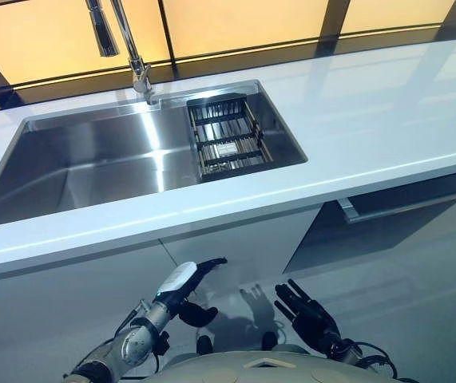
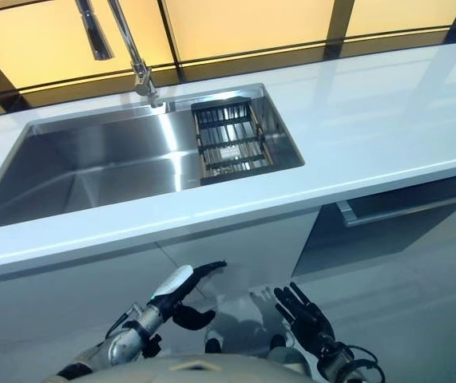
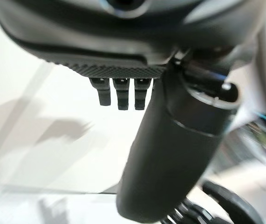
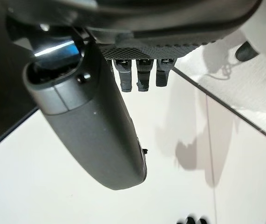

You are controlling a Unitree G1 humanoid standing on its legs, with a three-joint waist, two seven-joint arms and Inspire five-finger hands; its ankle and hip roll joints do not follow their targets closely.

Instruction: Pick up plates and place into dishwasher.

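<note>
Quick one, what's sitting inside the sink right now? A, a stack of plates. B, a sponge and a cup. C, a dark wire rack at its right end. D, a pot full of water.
C: a dark wire rack sits at the right end of the steel sink, to the right of the faucet; the rest of the basin is bare metal.

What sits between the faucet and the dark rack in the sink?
Nothing: in the left eye view only bare steel sink rim separates the faucet base from the rack.
</note>
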